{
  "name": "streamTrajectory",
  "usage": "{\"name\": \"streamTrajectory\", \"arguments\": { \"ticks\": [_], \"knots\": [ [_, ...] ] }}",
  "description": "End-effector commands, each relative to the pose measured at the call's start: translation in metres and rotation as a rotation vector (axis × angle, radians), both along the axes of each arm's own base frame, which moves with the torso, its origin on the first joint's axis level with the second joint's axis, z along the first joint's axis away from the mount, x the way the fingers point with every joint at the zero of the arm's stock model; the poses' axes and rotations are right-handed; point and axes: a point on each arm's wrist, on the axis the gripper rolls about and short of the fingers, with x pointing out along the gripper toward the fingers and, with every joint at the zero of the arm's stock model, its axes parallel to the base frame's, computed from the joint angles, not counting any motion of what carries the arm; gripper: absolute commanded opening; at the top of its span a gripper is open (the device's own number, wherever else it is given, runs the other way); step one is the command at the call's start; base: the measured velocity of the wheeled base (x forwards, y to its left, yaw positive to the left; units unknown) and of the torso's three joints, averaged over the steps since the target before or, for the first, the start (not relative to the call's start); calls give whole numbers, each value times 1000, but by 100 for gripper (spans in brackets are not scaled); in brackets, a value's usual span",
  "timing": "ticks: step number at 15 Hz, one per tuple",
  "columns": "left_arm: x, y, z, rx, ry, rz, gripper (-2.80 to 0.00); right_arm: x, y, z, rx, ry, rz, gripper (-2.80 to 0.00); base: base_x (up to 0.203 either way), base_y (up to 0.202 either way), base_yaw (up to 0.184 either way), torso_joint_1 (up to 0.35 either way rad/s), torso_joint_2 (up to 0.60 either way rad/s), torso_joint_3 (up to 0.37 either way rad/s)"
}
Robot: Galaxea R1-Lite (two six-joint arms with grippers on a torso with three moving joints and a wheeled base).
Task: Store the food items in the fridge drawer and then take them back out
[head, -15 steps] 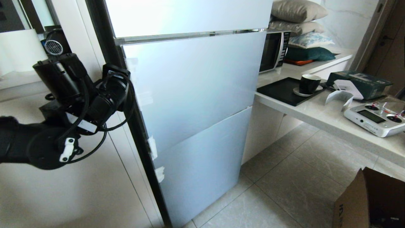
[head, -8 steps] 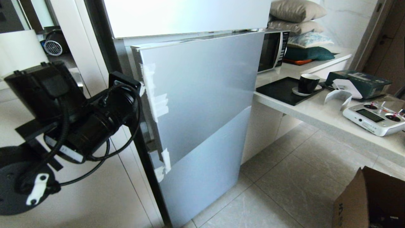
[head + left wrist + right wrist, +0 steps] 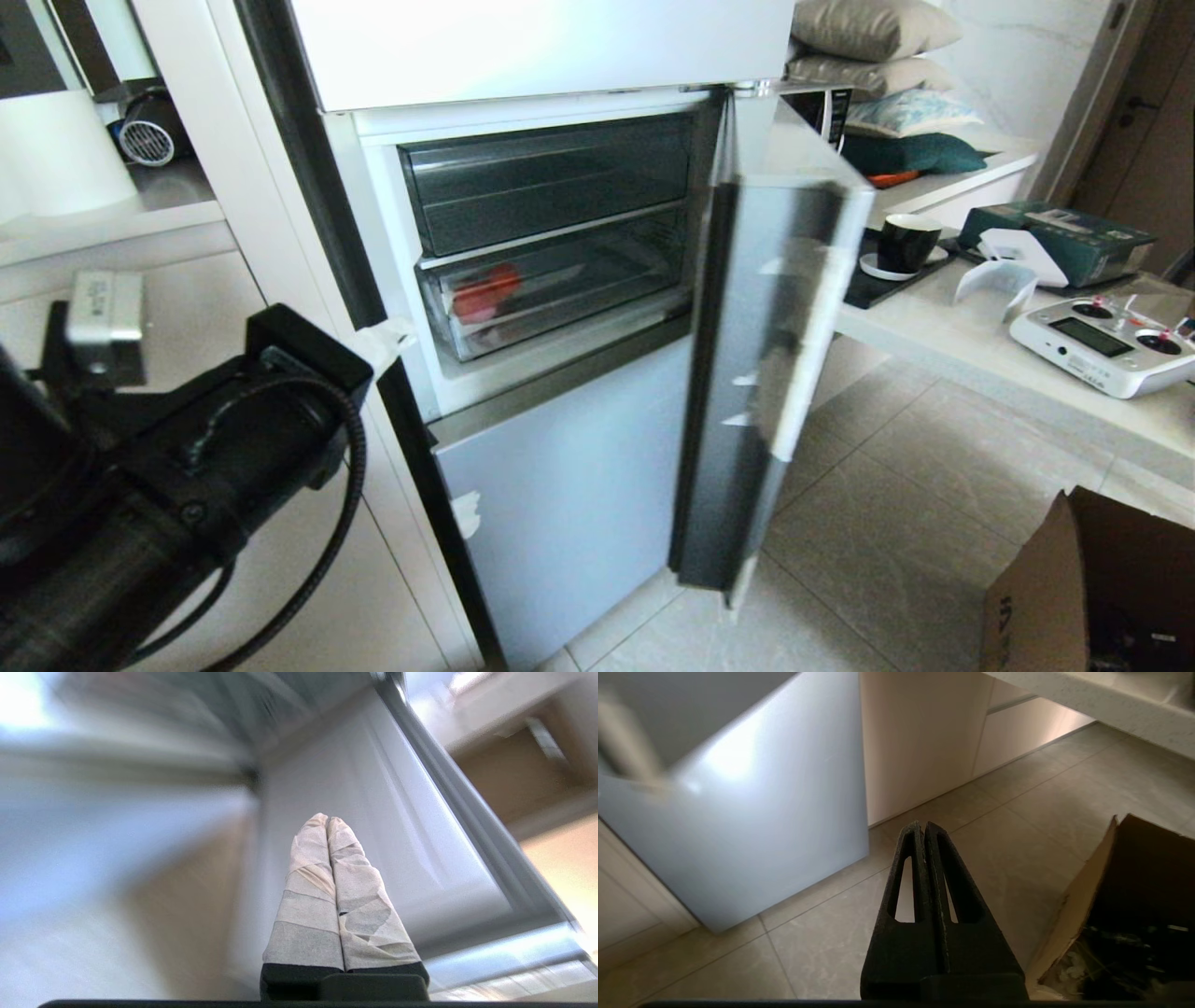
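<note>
The food (image 3: 485, 291), red, lies inside the drawer (image 3: 560, 297), the lower of two clear bins in the open fridge compartment; the drawer is pushed in. Its long axis runs across the fridge front. The left claw (image 3: 327, 826), fingers pressed together and empty, is the nearer; the drawer lies ahead and to its right. The right claw (image 3: 924, 830), likewise closed and empty, hangs over the floor (image 3: 1017, 826) beside a carton (image 3: 1134, 896).

You have the fridge drawer (image 3: 560, 299) sitting on the lower ledge of the open compartment, with a red food item (image 3: 487, 291) lying in its left part. To the right, the tabletop (image 3: 971, 350) carries a black tray (image 3: 864, 285), a cup on a saucer (image 3: 910, 245), a white remote controller (image 3: 1102, 347) and a green box (image 3: 1064, 241). On the floor (image 3: 887, 541) stands a cardboard box (image 3: 1092, 588).
</note>
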Motion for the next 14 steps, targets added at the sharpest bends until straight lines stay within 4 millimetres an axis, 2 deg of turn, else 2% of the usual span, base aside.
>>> {"name": "streamTrajectory", "arguments": {
  "ticks": [1, 3, 5, 7, 8, 9, 10, 12, 14],
  "knots": [
    [-29, 25, 21, 183, -155, 92, -280, 0, 0, 0, -1, 2, 0, -280, 0, 0, 0, 0, 0, 0],
    [-55, 52, 43, 275, -285, 191, -280, 0, 0, 0, -1, 1, 0, -280, 0, 0, 0, 0, 0, 0],
    [-84, 87, 55, 313, -330, 346, -280, 0, 0, 0, -1, 2, 0, -280, 0, 0, 0, 0, 0, 0],
    [-113, 118, 49, 386, -295, 604, -280, 0, 0, 0, -1, 1, 0, -280, 0, 0, 0, 0, 0, 0],
    [-132, 127, 40, 409, -283, 713, -280, 0, 0, 0, -1, 1, 0, -280, 0, 0, 0, 0, 0, 0],
    [-152, 130, 20, 453, -260, 784, -280, 0, 0, 0, -1, 1, 0, -280, 0, 0, 0, 0, 0, 0],
    [-165, 130, -11, 530, -226, 784, -280, 0, 0, 0, -1, 1, 0, -280, 0, 0, 0, 0, 0, 0],
    [-166, 128, -80, 695, -97, 697, -280, 0, 0, 0, -4, 1, 1, -280, 0, 0, 0, 0, 0, 0],
    [-162, 125, -127, 864, 52, 512, -280, 0, 0, 0, -4, 1, 2, -280, 0, 0, 0, 0, 0, 0]
  ]
}}
